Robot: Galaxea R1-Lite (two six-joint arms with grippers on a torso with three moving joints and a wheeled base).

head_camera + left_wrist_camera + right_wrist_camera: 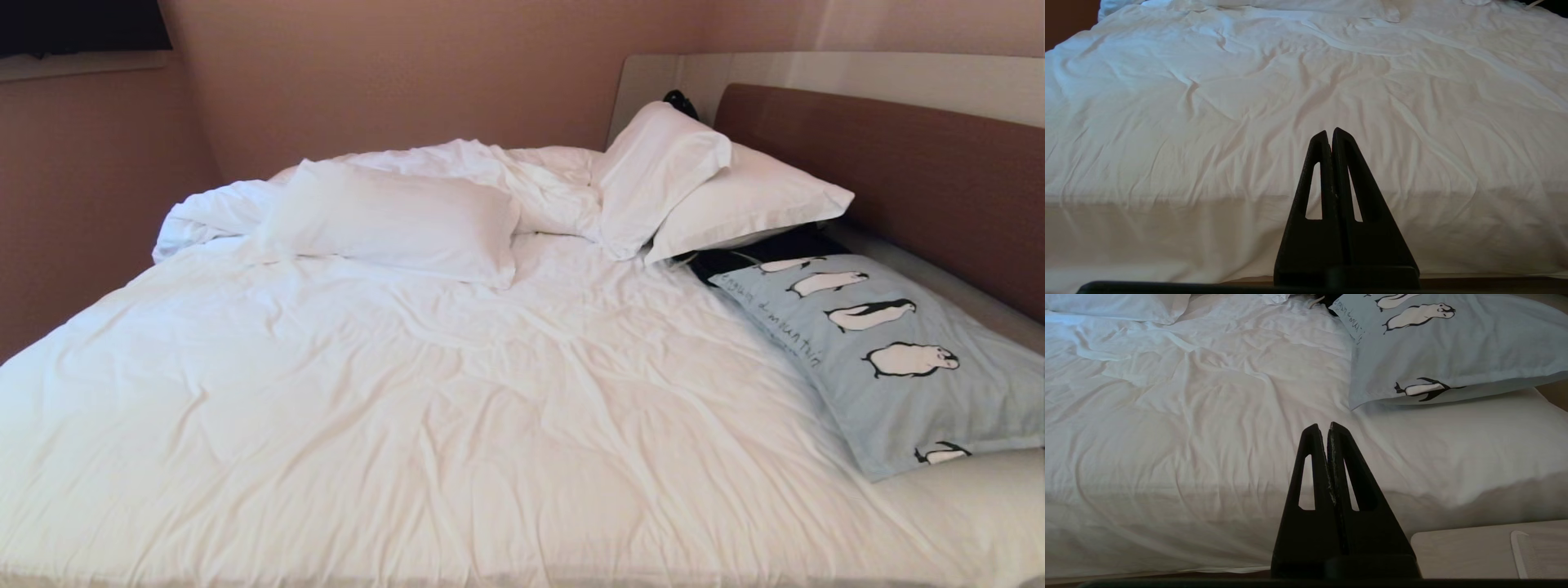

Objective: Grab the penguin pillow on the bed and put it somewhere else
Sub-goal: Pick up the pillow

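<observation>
The light blue penguin pillow (906,359) lies flat at the right side of the bed (424,392), beside the brown headboard; its far end lies just short of a white pillow. It also shows in the right wrist view, penguin pillow (1453,347) ahead and to one side of my right gripper (1323,426), which is shut and empty, held off the bed's near edge. My left gripper (1329,131) is likewise shut and empty, facing the rumpled white duvet (1290,102). Neither arm appears in the head view.
Two white pillows (718,192) lean at the headboard (898,171), over a dark item (759,253). Another white pillow (392,220) lies mid-bed at the back. A pale bedside surface (1486,549) stands near the right gripper. A wall (98,188) borders the bed's left.
</observation>
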